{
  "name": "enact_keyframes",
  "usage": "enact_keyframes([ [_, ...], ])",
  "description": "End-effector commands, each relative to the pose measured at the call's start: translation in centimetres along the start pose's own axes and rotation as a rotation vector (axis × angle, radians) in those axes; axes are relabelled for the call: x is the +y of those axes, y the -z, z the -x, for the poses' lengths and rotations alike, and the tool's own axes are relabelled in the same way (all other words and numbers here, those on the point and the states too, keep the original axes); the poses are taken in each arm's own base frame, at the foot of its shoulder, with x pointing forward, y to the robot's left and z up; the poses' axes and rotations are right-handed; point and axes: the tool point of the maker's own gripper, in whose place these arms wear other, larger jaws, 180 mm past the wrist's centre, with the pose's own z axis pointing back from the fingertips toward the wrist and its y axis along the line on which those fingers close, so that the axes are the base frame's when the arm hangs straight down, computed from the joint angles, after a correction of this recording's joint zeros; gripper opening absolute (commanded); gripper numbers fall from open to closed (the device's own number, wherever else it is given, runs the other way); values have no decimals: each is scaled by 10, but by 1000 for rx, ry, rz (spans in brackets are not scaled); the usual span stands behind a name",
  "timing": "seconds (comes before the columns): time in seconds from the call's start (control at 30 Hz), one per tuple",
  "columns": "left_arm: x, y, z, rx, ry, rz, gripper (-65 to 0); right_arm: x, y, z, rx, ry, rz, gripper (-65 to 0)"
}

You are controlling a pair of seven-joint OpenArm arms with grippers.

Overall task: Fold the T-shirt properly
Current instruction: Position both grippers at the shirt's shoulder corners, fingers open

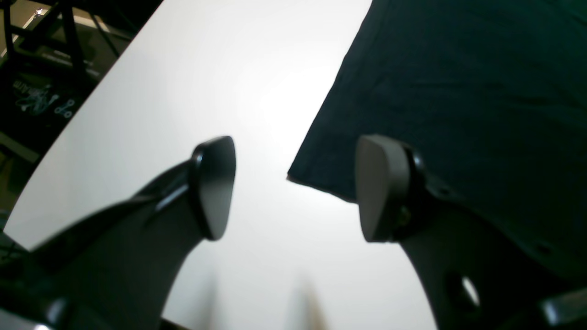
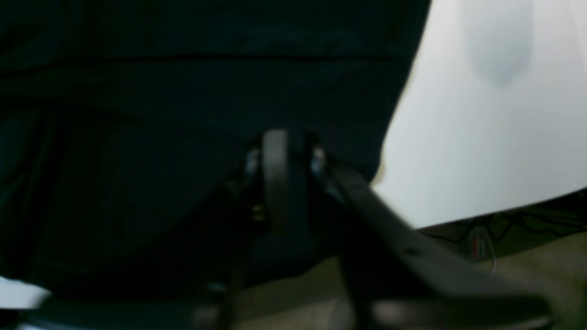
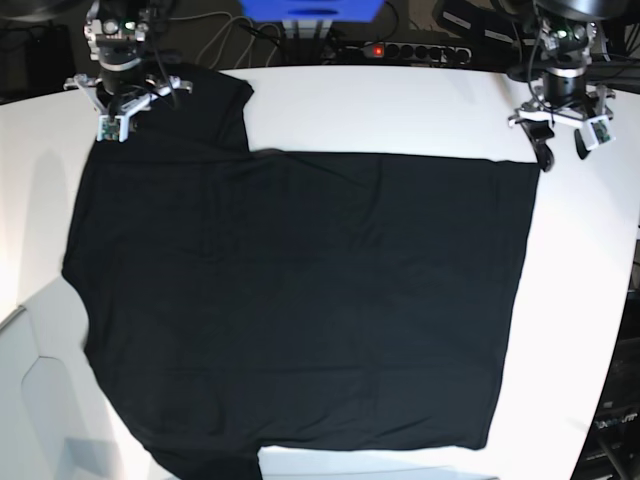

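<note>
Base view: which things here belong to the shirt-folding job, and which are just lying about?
Belongs to the job:
- T-shirt, spread flat on the table
- left gripper
- right gripper

Just lying about:
- blue box
- power strip
- cables

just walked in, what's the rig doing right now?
Two arms are working on a black T-shirt spread flat on the white table. The left gripper is open, straddling the shirt's corner with nothing held. The right gripper sits over the sleeve at the far corner; its jaws look close together, but the blurred, dark wrist view does not show whether it is gripping cloth. No fold is visible yet.
</note>
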Motion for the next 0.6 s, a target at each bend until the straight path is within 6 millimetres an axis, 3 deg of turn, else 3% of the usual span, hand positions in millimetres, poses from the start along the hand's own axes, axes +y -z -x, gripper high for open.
enact_keyframes([
  [0.0,2,0,-12,-42,13,-2,-248,-1,-2,-9,-39,-4,-2,-496],
  [0.13,1,3,-16,-55,7,-2,-248,-1,-2,-9,-39,-2,-2,-333],
  [0.2,4,7,-12,-48,-1,-11,-248,-1,-2,-10,-40,-2,-2,-290],
  [0.43,29,39,13,0,-61,-88,-246,-4,-2,-11,-45,-7,6,-291],
  [0.57,17,55,17,5,-57,6,-246,-12,-3,-11,-45,-1,30,-291],
])
